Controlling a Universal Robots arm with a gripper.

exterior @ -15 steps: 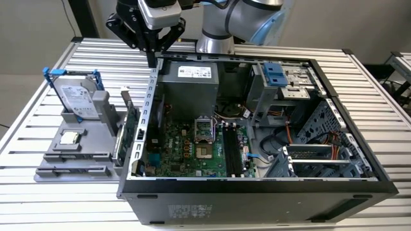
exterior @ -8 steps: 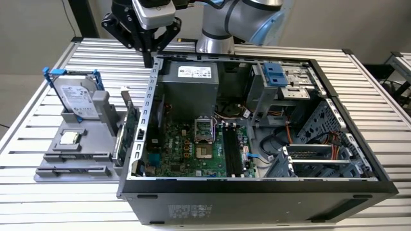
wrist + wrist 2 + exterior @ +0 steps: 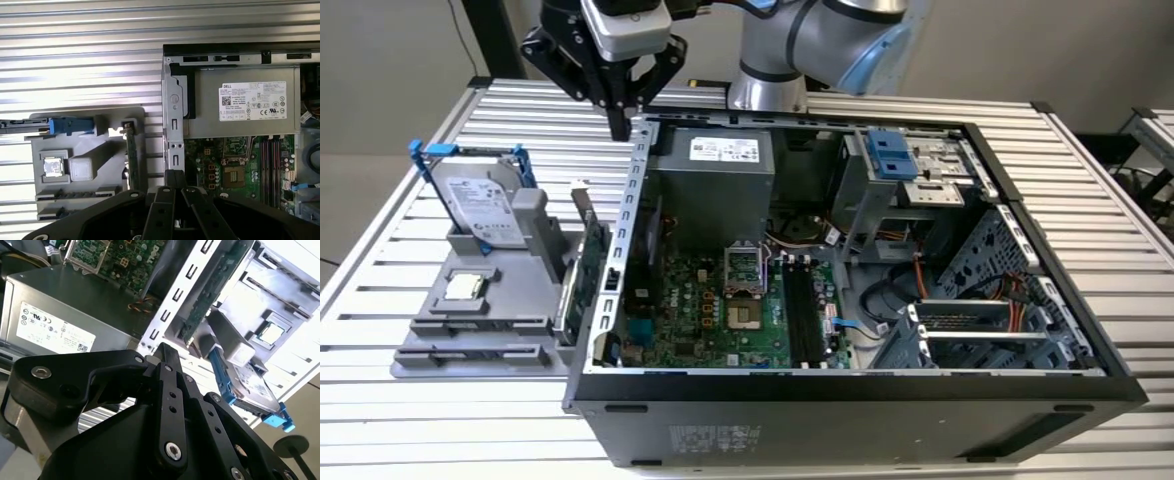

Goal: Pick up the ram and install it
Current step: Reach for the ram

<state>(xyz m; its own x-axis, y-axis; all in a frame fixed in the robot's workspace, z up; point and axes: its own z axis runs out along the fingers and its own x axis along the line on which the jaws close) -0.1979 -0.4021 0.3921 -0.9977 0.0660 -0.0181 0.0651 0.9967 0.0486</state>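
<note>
Inventory of the bench as you have it:

- Slatted metal table (image 3: 414, 440): carries everything below.
- Open computer case (image 3: 854, 420): lies on its side, interior facing up, on the exterior view's right.
- Arm (image 3: 801, 50): rises behind the case's far wall.
- Power supply (image 3: 707, 175): grey box in the case's far corner, label facing up.
- Motherboard (image 3: 707, 320): green, on the case floor. Its long black slots (image 3: 801, 310) lie just beside the processor socket.
- Grey holder tray (image 3: 480, 368): on the table just beside the case, on the exterior view's left.
- Hard drive (image 3: 480, 205): leans upright at the tray's far end, in a blue-handled frame.
- Green card (image 3: 591, 265): stands on edge along the tray's side nearest the case.
- Gripper (image 3: 622, 125): hangs over the case's far corner by the power supply. Its fingers are pressed together to a point with nothing between them.
- Ram (image 3: 480, 325): reads as the thin dark strip set on edge in a tray slot, near the tray's front. It is untouched and well apart from the gripper.
- CPU chip (image 3: 463, 287): small square in the tray's pocket, just beyond the ram.
</note>
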